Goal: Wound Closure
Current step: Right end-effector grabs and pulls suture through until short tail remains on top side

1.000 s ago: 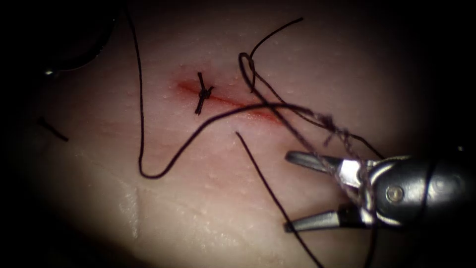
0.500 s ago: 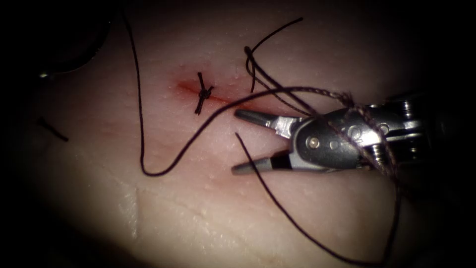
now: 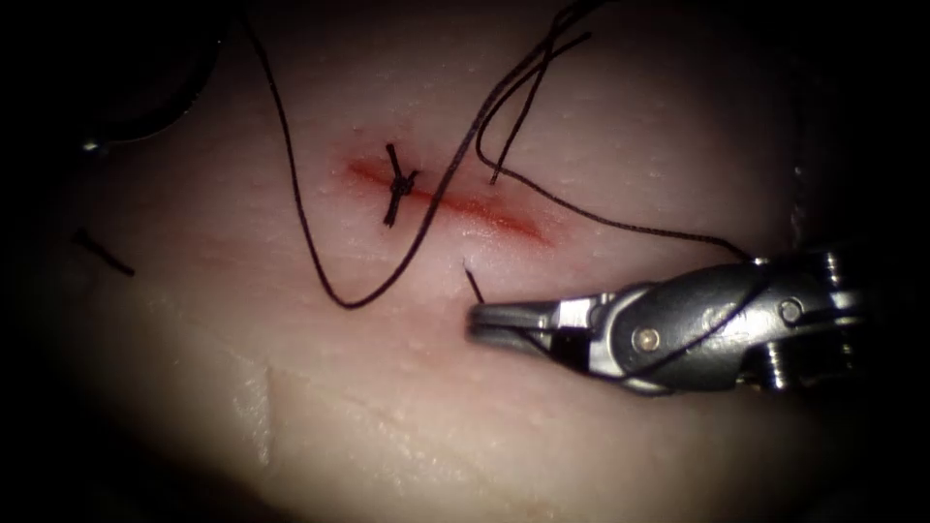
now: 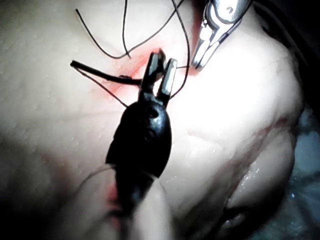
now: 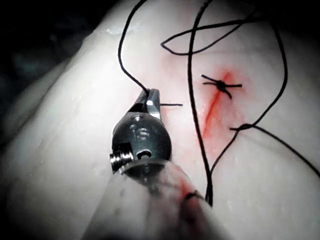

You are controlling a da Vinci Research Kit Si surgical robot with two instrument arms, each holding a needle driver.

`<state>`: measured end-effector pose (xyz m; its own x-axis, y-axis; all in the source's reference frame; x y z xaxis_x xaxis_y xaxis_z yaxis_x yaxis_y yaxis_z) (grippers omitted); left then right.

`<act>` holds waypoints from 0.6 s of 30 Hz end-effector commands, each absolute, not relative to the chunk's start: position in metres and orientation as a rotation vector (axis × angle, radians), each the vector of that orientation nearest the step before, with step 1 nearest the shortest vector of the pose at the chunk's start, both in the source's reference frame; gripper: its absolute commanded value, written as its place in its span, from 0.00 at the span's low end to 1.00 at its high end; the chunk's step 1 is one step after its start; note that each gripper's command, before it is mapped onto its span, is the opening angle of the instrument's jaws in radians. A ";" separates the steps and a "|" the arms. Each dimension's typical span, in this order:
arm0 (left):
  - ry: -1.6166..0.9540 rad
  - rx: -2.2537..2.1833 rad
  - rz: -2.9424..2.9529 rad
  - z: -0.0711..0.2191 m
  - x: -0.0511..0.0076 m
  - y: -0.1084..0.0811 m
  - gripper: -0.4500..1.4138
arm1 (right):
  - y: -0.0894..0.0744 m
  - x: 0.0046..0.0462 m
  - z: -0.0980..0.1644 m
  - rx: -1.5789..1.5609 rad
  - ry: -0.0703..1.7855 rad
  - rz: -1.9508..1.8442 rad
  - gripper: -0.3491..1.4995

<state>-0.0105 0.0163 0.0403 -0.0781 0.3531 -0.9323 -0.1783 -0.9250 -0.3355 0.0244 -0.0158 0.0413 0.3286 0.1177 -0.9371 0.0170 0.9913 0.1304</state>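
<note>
My right tool (image 3: 477,318) lies just below the right part of the cut (image 3: 484,208), jaws shut on the short tail of the thread (image 3: 472,283); a stub sticks out past the tips. From close up, the same shut jaws (image 5: 151,96) pinch that tail (image 5: 172,105). The long thread (image 3: 320,271) loops across the cut and two strands run up out of the picture. My left tool (image 4: 165,57) is out of the endoscope's view. One tied knot (image 3: 398,183) sits on the cut's left part.
The tissue (image 3: 387,416) falls away into shadow on all sides. A cut scrap of thread (image 3: 102,252) lies at the far left. A dark rounded shape with a small glint (image 3: 92,145) sits at the upper left. Red fluid stains the cut's edges.
My right tool moved left from the lower right with jaws open, then shut them on the short tail. The wraps of thread slid off it and the long loop drew upward.
</note>
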 end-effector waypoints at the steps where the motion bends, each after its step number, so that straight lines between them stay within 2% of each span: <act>1: -0.193 -1.847 2.062 0.041 -0.0111 0.015 0.00 | -0.018 0.0244 0.040 0.136 1.243 0.057 0.00; 6: -0.193 -1.848 2.062 0.041 -0.0111 0.016 0.00 | -0.023 0.0239 0.036 0.164 1.270 0.013 0.00; 18: -0.193 -1.849 2.064 0.041 -0.0109 0.015 0.00 | -0.033 0.0272 0.028 0.257 1.231 -0.161 0.00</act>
<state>-0.0103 0.0162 0.0408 -0.0782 0.3511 -0.9331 -0.1768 -0.9260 -0.3336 0.0266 -0.0316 0.0280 0.3308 0.0109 -0.9436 0.2583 0.9607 0.1016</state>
